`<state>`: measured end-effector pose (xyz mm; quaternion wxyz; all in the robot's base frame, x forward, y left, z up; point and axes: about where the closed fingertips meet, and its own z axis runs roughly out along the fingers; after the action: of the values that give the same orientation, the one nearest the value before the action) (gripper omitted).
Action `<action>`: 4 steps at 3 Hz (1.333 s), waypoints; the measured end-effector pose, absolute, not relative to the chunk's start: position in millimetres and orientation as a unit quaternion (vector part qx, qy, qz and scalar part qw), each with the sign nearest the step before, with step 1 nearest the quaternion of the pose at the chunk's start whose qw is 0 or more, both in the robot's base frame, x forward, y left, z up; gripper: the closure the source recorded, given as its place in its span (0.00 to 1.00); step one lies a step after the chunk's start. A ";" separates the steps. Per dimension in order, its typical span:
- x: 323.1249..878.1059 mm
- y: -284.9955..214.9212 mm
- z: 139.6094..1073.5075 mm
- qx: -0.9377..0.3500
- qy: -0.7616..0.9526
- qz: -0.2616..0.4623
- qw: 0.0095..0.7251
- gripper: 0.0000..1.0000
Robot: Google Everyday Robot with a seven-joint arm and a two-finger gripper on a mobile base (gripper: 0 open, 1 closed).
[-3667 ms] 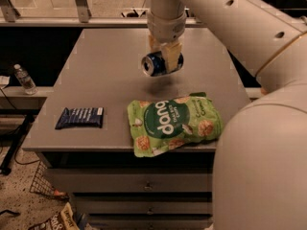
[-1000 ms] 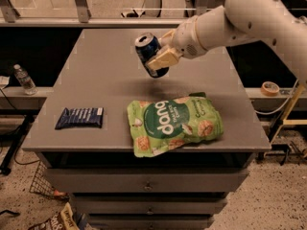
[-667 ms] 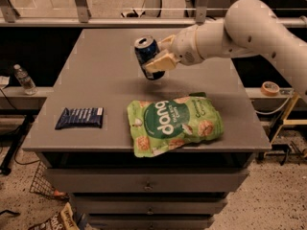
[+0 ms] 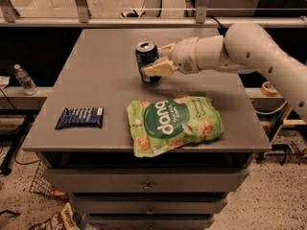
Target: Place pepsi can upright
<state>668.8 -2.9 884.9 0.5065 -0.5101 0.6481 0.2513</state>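
The pepsi can [image 4: 145, 56] is dark blue with a silver top. It stands upright near the middle of the grey table [image 4: 96, 71], with its base at or very near the surface. My gripper [image 4: 154, 60] reaches in from the right and is shut on the can, with one tan finger [image 4: 158, 69] across its front and the other behind it. The white arm [image 4: 240, 47] stretches off to the right.
A green snack bag [image 4: 175, 124] lies flat just in front of the can. A flat dark-blue snack wrapper [image 4: 80, 117] lies at the front left. A plastic bottle [image 4: 23, 79] stands on a lower shelf to the left. Drawers are below the tabletop.
The can has gone from tilted in the air to upright and lower, down at the tabletop. The arm has swung lower and reaches in more from the right.
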 end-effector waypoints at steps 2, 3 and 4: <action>672.6 0.9 872.1 -0.498 0.645 0.272 0.511 0.82; 672.1 3.6 871.6 -0.500 0.644 0.274 0.510 0.60; 671.7 6.3 871.1 -0.501 0.643 0.275 0.510 0.35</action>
<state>671.7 6.3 871.1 0.5096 -0.5009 0.6432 0.2750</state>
